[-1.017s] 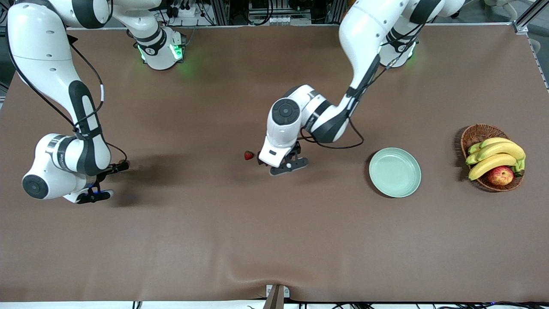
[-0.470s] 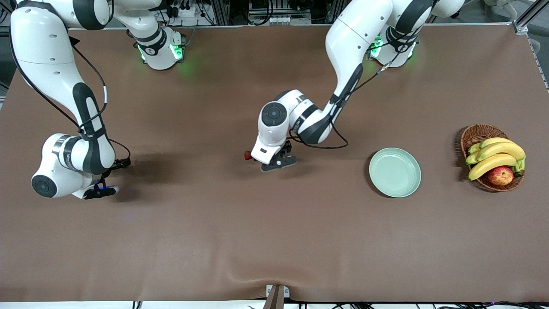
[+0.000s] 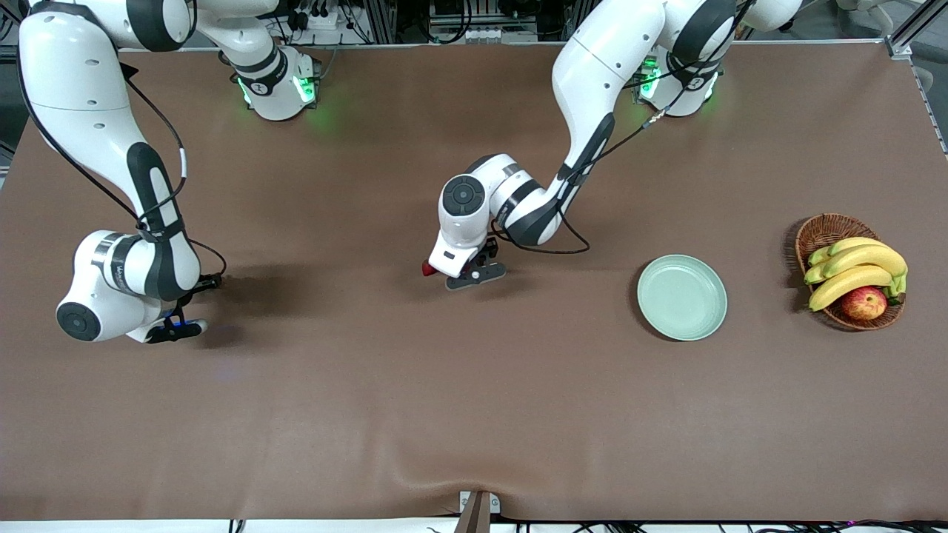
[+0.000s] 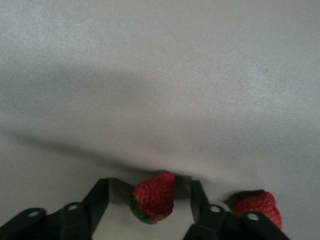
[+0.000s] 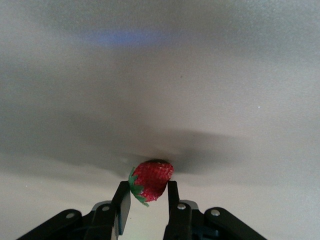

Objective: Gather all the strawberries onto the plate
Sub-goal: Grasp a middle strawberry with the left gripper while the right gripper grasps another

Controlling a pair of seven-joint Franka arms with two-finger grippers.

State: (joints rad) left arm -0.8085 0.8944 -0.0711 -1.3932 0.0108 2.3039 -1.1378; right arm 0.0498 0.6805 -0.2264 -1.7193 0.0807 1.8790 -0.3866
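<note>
At mid-table, my left gripper (image 3: 466, 275) is down at the brown table (image 3: 474, 414), its fingers (image 4: 102, 197) spread apart around one strawberry (image 4: 152, 198) that lies between them without either finger touching it. A second strawberry (image 4: 259, 206) sits just beside that gripper, outside one finger; from the front camera only a red sliver of a berry shows at the gripper's edge, and I cannot tell which of the two it is. Toward the right arm's end of the table, my right gripper (image 3: 176, 326) hangs low over the tabletop with its fingers (image 5: 122, 202) closed on a third strawberry (image 5: 150, 180), leafy cap turned to one side. The pale green plate (image 3: 682, 297) has nothing in it and rests well apart from all three berries, toward the left arm's end. Beside it, closer still to that end, a wicker basket (image 3: 828, 231) holds bananas (image 3: 859, 268) and an apple (image 3: 863, 303).
</note>
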